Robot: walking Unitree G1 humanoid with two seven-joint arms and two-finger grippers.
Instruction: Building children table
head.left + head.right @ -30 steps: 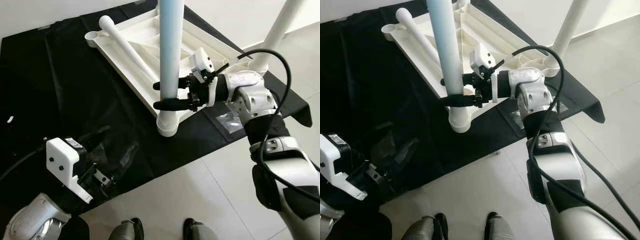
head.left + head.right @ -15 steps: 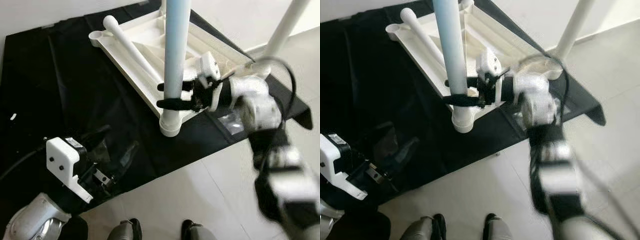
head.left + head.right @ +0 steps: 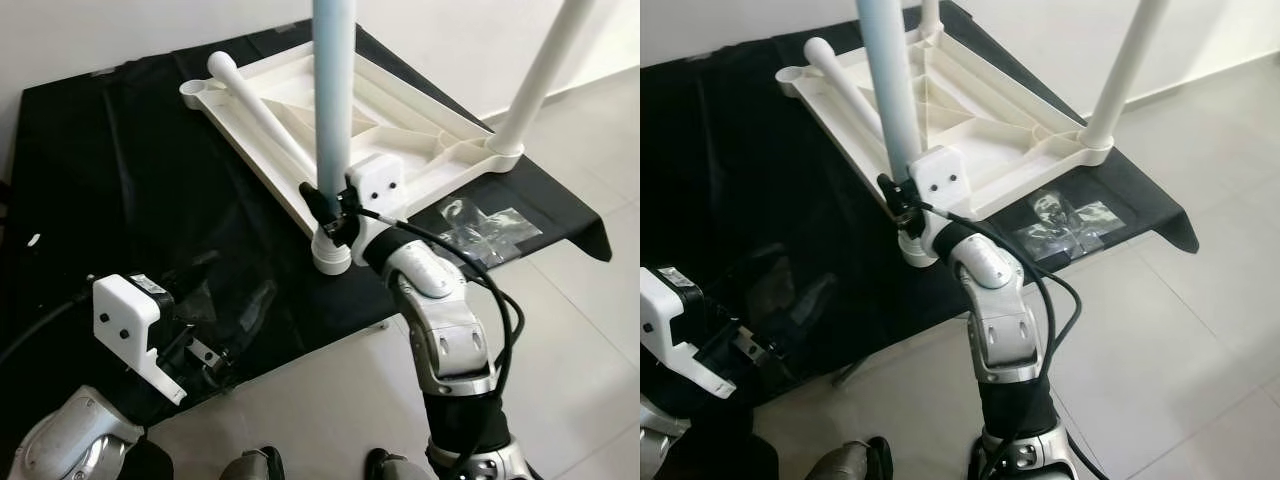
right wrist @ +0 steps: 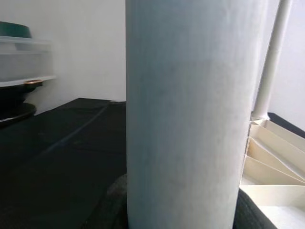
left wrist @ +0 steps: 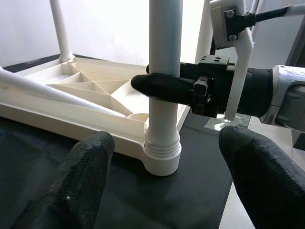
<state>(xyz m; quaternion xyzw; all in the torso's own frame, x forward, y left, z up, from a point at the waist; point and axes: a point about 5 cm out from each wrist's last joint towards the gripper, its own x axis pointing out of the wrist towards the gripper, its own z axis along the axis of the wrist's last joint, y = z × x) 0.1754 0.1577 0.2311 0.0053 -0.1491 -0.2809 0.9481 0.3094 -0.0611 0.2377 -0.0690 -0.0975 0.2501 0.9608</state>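
Note:
The white children's table top (image 3: 400,120) lies upside down on a black sheet (image 3: 120,180). A pale leg (image 3: 333,100) stands upright in the near corner socket (image 3: 331,255). My right gripper (image 3: 325,205) is shut on this leg just above the socket; its black fingers (image 5: 162,88) wrap the leg (image 4: 190,119). My left gripper (image 5: 164,143) is open, low over the sheet, facing the socket from a short way off, fingers (image 5: 88,181) spread wide. A second leg (image 3: 535,80) stands in the right corner. A loose leg (image 3: 260,110) lies across the table top.
A piece of clear, crinkled plastic lies on the sheet near the right corner. Another upright leg (image 3: 930,15) stands at the far corner. Pale tiled floor (image 3: 560,330) surrounds the sheet. My feet (image 3: 255,465) stand at the sheet's near edge.
My right arm has swung from the right side round to the near side of the leg, still gripping it. The left arm has not moved. The camera shifted a little.

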